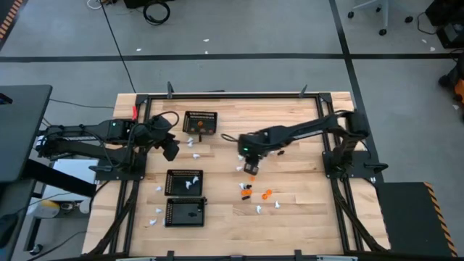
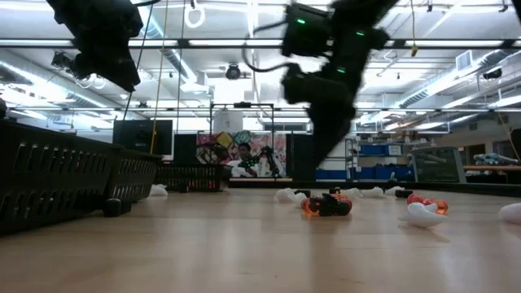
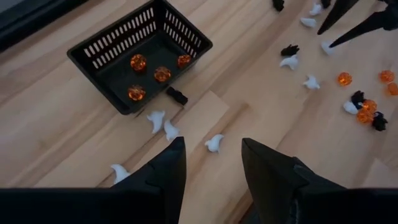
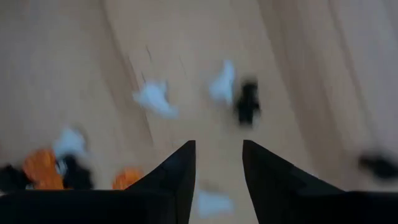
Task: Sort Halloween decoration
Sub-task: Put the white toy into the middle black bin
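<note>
The left gripper [image 1: 171,151] hangs idle at nine o'clock, fingers parted on nothing, near the basket [image 1: 201,122] already holding orange pieces [image 3: 138,62]. The right gripper [image 1: 251,168], at table centre, hovers with fingers apart and empty over the loose Halloween decoration [image 1: 257,194] strewn toward five o'clock (white, black and orange mixed). A pick looks to be in hand; next it must drop onto one piece and close.

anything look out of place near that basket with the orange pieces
One black piece lies just outside the basket with four orange pieces. A few white pieces lie loose on the table just outside its rim.
</note>
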Controlling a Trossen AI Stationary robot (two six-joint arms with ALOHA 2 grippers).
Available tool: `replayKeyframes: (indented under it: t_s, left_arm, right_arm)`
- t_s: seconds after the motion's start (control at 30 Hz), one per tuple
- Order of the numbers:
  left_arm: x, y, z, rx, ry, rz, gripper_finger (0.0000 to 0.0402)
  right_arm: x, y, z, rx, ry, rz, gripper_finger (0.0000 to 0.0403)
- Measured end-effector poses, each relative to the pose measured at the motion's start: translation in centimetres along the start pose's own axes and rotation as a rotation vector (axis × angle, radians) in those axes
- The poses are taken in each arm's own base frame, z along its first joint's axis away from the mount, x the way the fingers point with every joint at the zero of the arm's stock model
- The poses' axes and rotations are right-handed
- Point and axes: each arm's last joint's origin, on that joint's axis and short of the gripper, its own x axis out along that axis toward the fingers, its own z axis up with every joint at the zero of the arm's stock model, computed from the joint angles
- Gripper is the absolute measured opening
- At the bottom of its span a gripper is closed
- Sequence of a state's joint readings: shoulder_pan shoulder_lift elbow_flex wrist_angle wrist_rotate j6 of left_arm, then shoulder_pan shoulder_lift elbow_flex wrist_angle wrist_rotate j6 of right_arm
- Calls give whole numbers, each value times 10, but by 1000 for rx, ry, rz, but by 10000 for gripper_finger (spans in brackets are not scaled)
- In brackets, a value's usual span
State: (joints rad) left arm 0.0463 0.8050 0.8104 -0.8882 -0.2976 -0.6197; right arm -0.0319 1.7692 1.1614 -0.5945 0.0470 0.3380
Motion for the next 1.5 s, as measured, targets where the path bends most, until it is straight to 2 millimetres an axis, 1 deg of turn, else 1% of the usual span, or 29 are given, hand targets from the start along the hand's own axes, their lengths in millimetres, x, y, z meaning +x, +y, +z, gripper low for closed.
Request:
replayKeyframes:
  t_s: [0.1, 0.23, 0.33, 0.47, 0.6, 0.7, 0.87, 1.17, 1.27, 1.4, 1.5]
  left_arm:
    - [0, 0, 0, 6, -11, 11, 162]
    - [0, 0, 1, 7, -15, 17, 162]
    - [0, 0, 1, 6, -15, 18, 162]
    - [0, 0, 1, 5, -15, 18, 162]
    - [0, 1, 0, 4, -14, 18, 162]
    - [0, 1, 0, 2, -14, 18, 162]
    - [0, 1, 0, 2, -14, 18, 162]
    - [0, 0, 0, 2, -14, 18, 162]
    - [0, 0, 0, 2, -14, 18, 162]
    - [0, 1, 0, 2, -14, 18, 162]
    - [0, 1, 0, 2, -14, 18, 162]
  right_arm:
    - [5, -7, -24, 70, 21, 43, 150]
    - [13, -8, -41, 99, 45, 107, 183]
    - [16, -5, -47, 76, 67, 109, 214]
    - [16, 2, -50, -23, 35, 39, 250]
    - [16, 9, -54, -158, 11, 3, 268]
    - [20, 11, -61, -205, 12, 1, 266]
    - [26, 9, -66, -197, 4, 13, 245]
    - [26, 11, -60, -222, -69, 14, 210]
    - [26, 8, -58, -208, -80, -5, 201]
    - [26, 3, -50, -179, -137, -1, 193]
    - [30, 0, -45, -161, -163, 1, 189]
